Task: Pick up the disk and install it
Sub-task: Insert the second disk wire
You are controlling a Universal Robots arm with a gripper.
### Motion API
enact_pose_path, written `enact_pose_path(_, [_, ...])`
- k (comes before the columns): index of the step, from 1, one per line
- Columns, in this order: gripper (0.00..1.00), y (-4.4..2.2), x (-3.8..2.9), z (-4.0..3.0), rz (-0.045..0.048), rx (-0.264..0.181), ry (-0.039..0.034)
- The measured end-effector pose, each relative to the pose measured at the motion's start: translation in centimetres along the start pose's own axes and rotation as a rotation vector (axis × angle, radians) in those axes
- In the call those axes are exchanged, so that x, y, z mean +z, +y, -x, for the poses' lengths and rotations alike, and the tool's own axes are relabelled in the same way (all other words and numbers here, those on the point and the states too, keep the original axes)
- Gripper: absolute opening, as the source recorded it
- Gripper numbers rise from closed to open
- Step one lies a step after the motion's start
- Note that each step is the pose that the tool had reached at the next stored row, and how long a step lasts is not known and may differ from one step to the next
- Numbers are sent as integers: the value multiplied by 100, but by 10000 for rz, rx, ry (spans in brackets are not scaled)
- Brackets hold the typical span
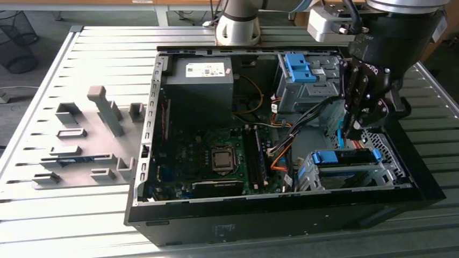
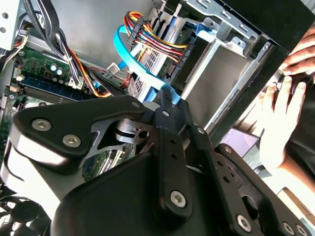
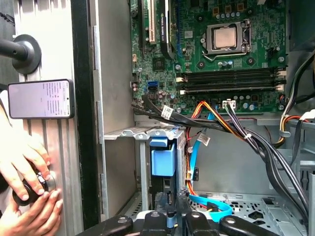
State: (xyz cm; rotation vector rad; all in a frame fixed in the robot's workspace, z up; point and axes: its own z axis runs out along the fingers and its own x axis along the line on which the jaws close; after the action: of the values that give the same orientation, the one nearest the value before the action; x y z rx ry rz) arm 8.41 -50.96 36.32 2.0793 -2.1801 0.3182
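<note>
My pincer [image 1: 356, 131] hangs inside the open computer case [image 1: 215, 226], above the metal drive cage [image 1: 344, 174] at the exterior view's right; it is slightly open. The disk [image 3: 163, 162] sits in that cage, blue frame showing. Its label is unreadable.

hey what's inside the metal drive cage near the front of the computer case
A blue-framed disk sits in the cage, its blue frame showing at the cage's top. Metal walls hide most of its body. The hand hovers just above.
</note>
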Motion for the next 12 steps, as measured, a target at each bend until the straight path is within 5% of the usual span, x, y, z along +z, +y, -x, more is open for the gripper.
enact_pose_path(4, [23,2,24,5,-3,-3,62])
enact_pose_path(7, [16,3,40,-4,-2,0,41])
enact_pose_path(9, [16,2,48,-17,5,7,-103])
enact_pose_path(12, [16,2,59,-40,28,32,-498])
